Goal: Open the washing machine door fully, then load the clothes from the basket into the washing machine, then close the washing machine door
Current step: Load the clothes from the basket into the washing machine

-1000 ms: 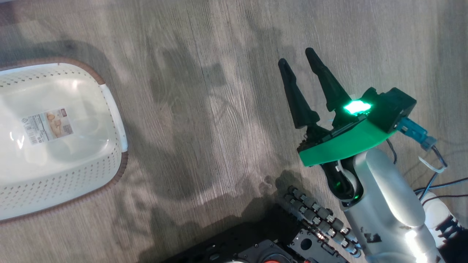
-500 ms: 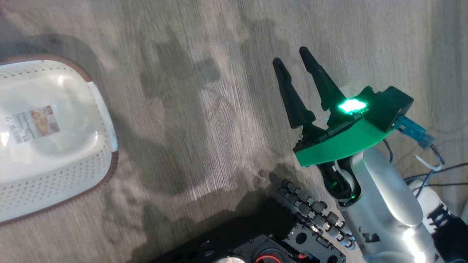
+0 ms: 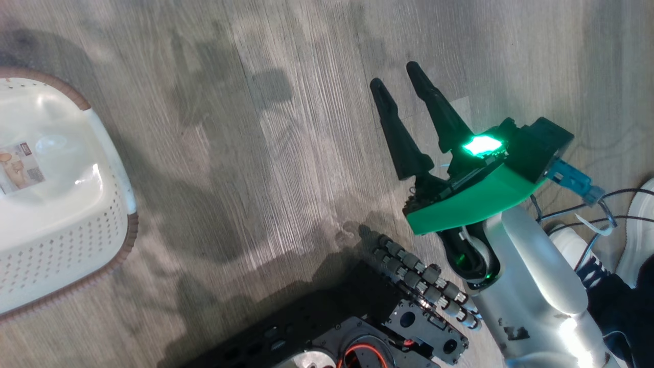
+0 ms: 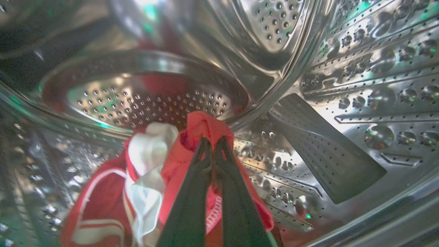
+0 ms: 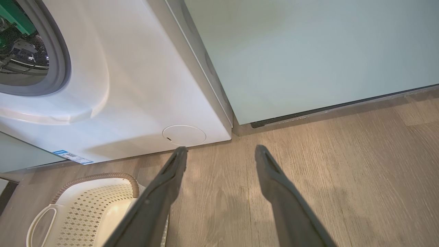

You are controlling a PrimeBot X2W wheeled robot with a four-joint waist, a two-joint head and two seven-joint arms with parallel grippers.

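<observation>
LAUNDRY ROOM: Inside the washing machine (image 5: pixel 137 85), the clothes (image 4: pixel 103 192) lie in the drum (image 4: pixel 377 68), left of a paddle (image 4: pixel 325 154) in the left wrist view, with the left gripper (image 4: pixel 214 140) closed on a raised fold of them. In the right wrist view the machine stands side by side with a cabinet (image 5: pixel 308 51) on its right. The basket (image 3: pixel 61 240) sits on the floor (image 3: pixel 281 153) just in front of the machine, a label (image 3: pixel 18 167) on its bottom. The right gripper (image 3: pixel 395 73), fingers apart, hangs over the floor well right of the basket, ahead of the robot's base (image 3: pixel 327 327). A person's shoe (image 3: pixel 638 230) stands at far right.
</observation>
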